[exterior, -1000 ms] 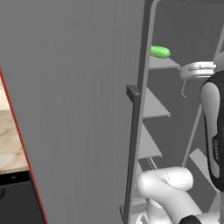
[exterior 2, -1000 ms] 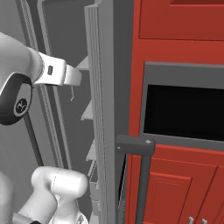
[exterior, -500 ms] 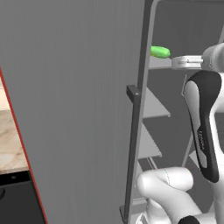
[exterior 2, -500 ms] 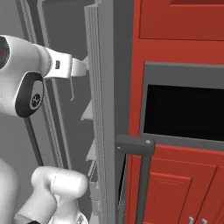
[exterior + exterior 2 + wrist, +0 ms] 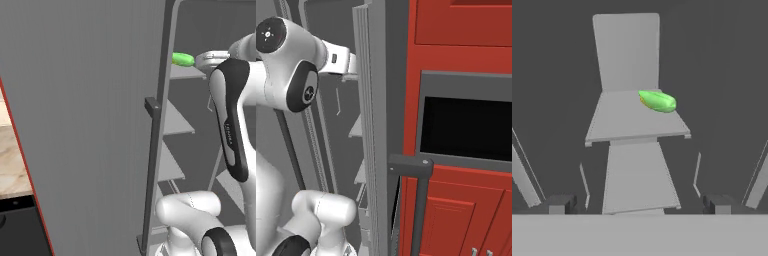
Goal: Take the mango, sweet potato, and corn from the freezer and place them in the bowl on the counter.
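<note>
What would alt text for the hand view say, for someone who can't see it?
A bright green oblong food item lies on a grey shelf inside the open freezer, toward the shelf's right side. Another shelf shows below it. The gripper faces them with its jaws open and empty.

Corn on upper freezer shelf

The freezer [image 5: 90,125] stood open, grey door swung out, grey shelves inside. The corn [image 5: 657,101], bright green with a yellow edge, lay on its side on an upper shelf [image 5: 627,120], toward one edge.
</note>
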Controlling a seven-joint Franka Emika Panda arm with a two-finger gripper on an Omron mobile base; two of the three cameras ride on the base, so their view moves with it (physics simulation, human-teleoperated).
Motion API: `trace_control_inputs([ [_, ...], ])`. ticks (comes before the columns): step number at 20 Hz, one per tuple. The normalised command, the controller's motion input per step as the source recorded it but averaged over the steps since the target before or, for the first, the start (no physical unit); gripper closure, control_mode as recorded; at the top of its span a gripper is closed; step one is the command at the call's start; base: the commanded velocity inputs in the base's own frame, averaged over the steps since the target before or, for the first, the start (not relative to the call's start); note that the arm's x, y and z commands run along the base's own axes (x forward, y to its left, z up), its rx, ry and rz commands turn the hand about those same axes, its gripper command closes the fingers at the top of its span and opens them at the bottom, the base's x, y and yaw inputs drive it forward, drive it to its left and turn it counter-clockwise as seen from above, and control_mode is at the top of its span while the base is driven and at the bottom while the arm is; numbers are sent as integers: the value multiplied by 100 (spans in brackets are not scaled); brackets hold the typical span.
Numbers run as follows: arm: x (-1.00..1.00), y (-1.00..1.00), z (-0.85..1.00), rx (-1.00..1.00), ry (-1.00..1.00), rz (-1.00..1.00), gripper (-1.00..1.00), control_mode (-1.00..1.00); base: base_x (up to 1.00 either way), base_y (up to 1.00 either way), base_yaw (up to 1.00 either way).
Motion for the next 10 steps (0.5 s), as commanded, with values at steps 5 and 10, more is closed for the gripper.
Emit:
trace_control_inputs([
  [5, 39, -24, -20, 1, 2, 0, -100, -100, 0, 0, 0],
  [10, 49, -2, -23, -1, 0, 2, -100, -100, 0, 0, 0],
])
